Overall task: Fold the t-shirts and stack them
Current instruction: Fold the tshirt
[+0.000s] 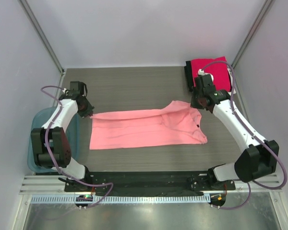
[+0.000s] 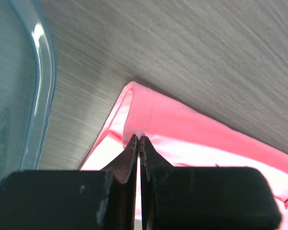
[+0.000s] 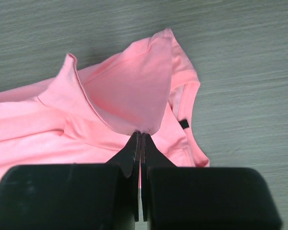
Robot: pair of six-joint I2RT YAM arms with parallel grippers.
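A salmon-pink t-shirt (image 1: 144, 129) lies spread across the middle of the table, folded lengthwise. My left gripper (image 1: 89, 114) is shut on its far left corner, pinching the cloth (image 2: 149, 120) between the fingertips (image 2: 134, 143). My right gripper (image 1: 197, 103) is shut on the shirt's far right edge near the collar, lifting a peak of cloth (image 3: 134, 91). A folded magenta-red shirt (image 1: 212, 72) lies on a black one (image 1: 188, 74) at the far right corner, behind the right wrist.
A translucent blue plastic bin (image 1: 36, 143) sits at the table's left edge beside the left arm; its rim (image 2: 43, 86) shows in the left wrist view. Grey walls and metal posts enclose the table.
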